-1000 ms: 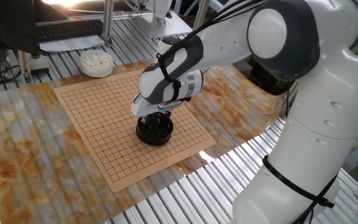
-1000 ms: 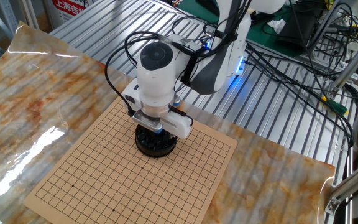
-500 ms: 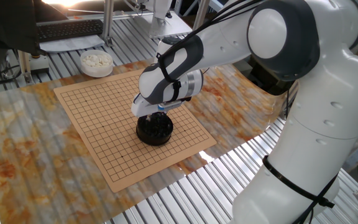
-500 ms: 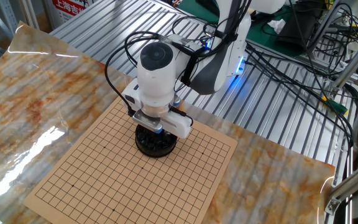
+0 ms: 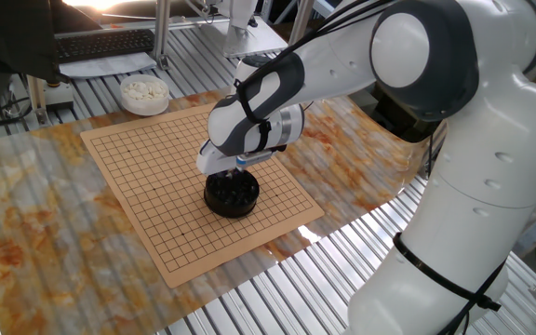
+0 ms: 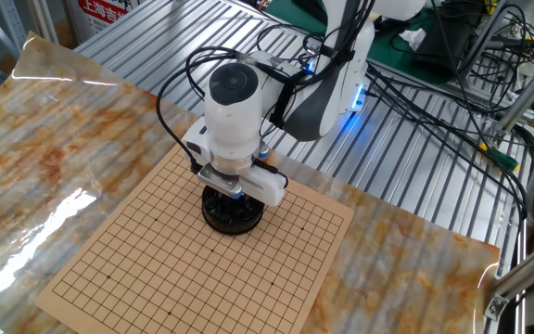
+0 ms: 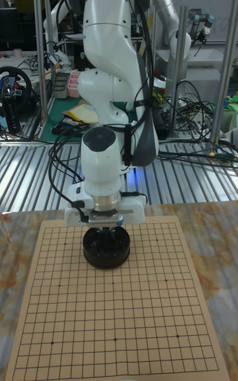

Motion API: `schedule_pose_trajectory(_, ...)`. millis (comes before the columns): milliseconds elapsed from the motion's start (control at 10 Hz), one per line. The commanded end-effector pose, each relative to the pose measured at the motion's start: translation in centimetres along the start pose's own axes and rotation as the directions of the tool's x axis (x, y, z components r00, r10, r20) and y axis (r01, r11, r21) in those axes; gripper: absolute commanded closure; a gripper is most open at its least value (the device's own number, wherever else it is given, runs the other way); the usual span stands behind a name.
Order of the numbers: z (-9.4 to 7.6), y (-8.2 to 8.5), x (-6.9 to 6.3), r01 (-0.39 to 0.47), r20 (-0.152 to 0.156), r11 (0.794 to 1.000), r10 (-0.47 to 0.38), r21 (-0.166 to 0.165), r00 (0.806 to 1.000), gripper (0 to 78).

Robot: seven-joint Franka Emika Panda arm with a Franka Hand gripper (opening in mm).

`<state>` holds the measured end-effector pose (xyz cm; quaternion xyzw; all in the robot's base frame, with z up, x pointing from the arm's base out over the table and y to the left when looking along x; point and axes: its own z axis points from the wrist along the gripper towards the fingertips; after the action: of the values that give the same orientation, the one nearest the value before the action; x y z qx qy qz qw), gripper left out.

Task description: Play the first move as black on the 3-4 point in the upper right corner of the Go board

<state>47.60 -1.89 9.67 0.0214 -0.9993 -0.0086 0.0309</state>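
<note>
A tan Go board (image 5: 147, 177) (image 6: 156, 269) (image 7: 132, 301) lies on the table with no stone on its grid. A squat black bowl (image 5: 231, 199) (image 6: 233, 215) (image 7: 106, 250) stands on the board. My gripper (image 5: 234, 182) (image 6: 233, 197) (image 7: 106, 229) points straight down into it. The bowl's rim and my wrist hide the fingertips, so their state does not show. Many black stones are inside the bowl. In the tall view the board's upper right corner area (image 7: 158, 234) shows only bare wood and lines, and the 3-4 point there is unmarked.
A white bowl of white stones (image 5: 144, 92) sits off the board's far corner in one fixed view. Marbled sheet (image 6: 54, 139) covers the table around the board. Metal slats, cables (image 6: 434, 83) and the arm's base (image 7: 112, 37) lie behind.
</note>
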Motion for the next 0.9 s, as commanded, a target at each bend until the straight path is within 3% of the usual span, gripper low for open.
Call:
schedule_pose_trajectory(100,-0.06,-0.02,-0.02,-0.002,0.004,1.0,0.002,0.0,1.0,76.4)
schedule_pose_trajectory(600,-0.01,-0.08,0.29,-0.003,-0.004,1.0,0.003,0.011,1.0,76.4)
schedule_pose_trajectory(900,-0.92,0.14,0.55,-0.007,-0.009,1.0,0.007,0.011,1.0,76.4)
